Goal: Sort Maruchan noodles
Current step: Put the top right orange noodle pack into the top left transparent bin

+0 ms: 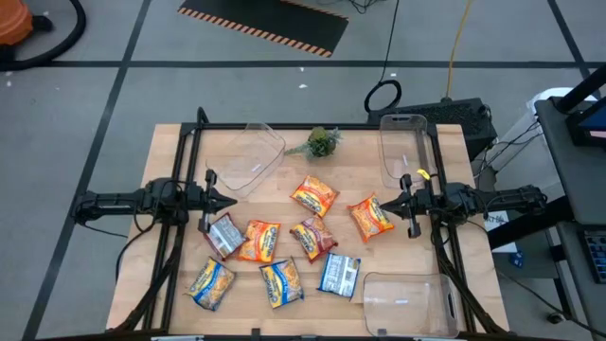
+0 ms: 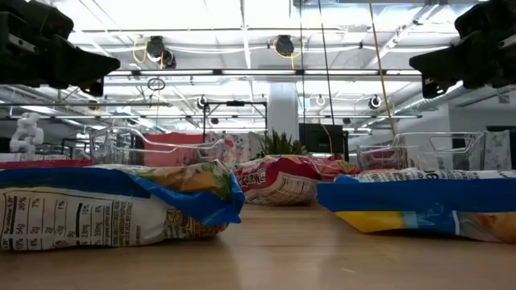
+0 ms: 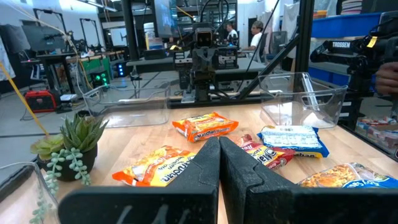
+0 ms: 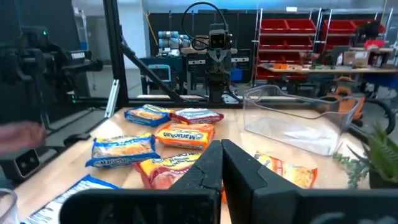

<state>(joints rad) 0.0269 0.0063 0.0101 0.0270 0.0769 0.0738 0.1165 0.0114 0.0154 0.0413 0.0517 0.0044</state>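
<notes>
Maruchan noodles [image 1: 284, 248] lay scattered mid-table between the left gripper [image 1: 230, 200] and right gripper [image 1: 385, 205], both pressed together, holding nothing.

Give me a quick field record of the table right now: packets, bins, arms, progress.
packets: eight Maruchan noodles packets counted in the high view, loose mid-table
colours: three orange, one dark red, two yellow-and-blue, one blue-white, one silver and red
bins: three clear bins, far centre-left, far right, near right; no packets in them
other: green plant sprig at far edge
left gripper: left side, above table, jaws shut, holding nothing
right gripper: right side, above table, jaws shut, holding nothing
progress: sorting not started
</notes>
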